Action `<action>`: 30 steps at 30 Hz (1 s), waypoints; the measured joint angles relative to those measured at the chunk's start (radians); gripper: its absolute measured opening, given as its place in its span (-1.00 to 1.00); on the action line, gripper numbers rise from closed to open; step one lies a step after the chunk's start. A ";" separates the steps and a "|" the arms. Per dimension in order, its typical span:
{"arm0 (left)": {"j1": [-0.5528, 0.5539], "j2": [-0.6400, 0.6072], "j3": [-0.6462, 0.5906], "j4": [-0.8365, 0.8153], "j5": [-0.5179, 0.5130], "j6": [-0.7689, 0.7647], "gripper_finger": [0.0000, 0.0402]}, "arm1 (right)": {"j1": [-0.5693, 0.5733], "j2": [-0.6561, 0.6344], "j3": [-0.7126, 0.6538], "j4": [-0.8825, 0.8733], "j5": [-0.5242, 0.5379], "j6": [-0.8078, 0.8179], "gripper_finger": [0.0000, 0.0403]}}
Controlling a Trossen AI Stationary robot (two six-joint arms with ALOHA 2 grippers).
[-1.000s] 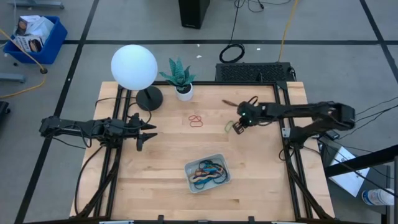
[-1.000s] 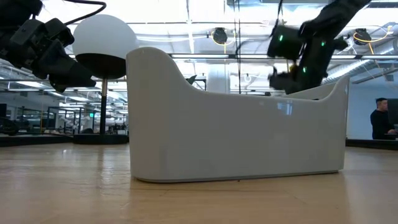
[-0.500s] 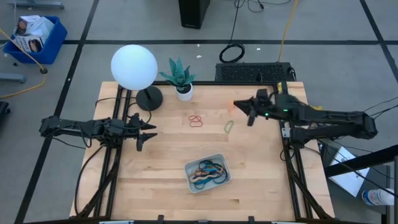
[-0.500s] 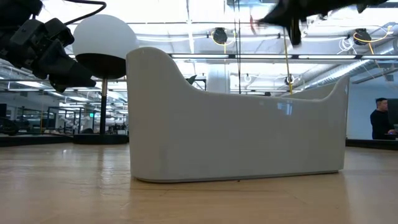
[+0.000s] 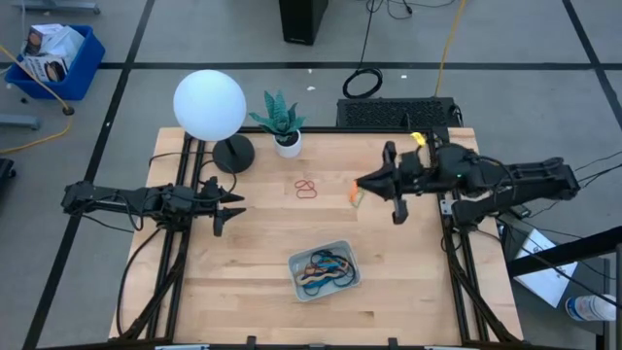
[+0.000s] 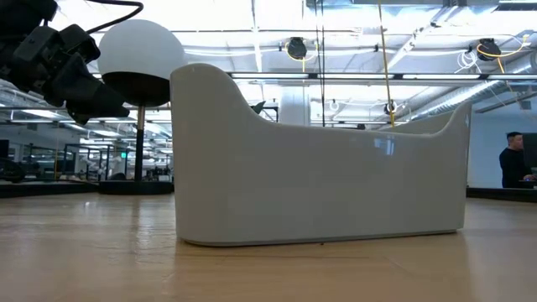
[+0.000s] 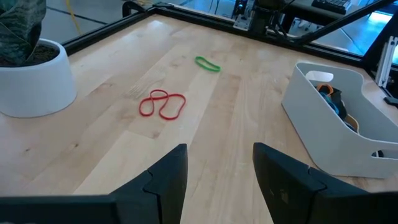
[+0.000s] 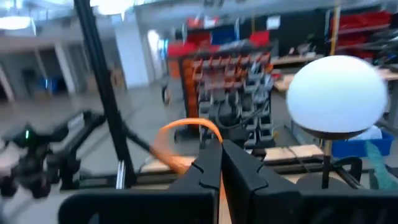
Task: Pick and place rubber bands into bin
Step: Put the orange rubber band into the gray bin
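Carrying: an orange rubber band [image 8: 186,134] is pinched in the closed right gripper [image 5: 361,182], raised above the table's far right part.
Bin: the bin [image 5: 347,256] lies toward the table's near edge from that gripper, its long axis slightly slanted, several bands inside.
Loose bands: a red rubber band [image 7: 161,104] and a green rubber band [image 7: 208,63] lie on the wood beyond the bin.
Nearer arm: I judge the right one closer to the bin; the left gripper [image 5: 234,205] waits open at the left side.
Views: only the right wrist view shows the orange loop clearly; the low view shows the bin wall, the lamp and the left gripper, with the right arm out of frame.
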 joint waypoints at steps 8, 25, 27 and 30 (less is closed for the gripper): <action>0.000 0.000 0.000 0.000 -0.001 -0.003 -0.06 | 0.084 0.258 0.303 -0.394 -0.002 -0.072 -1.00; 0.000 0.000 0.000 0.000 -0.001 -0.002 -0.06 | 0.183 0.660 0.310 -0.524 -0.074 -0.045 -1.00; 0.000 0.000 0.000 0.000 -0.001 -0.003 -0.06 | 0.183 0.689 0.310 -0.532 -0.068 -0.044 -1.00; 0.000 0.000 0.000 0.000 -0.001 -0.004 -0.06 | 0.188 0.729 0.310 -0.538 -0.009 -0.045 -1.00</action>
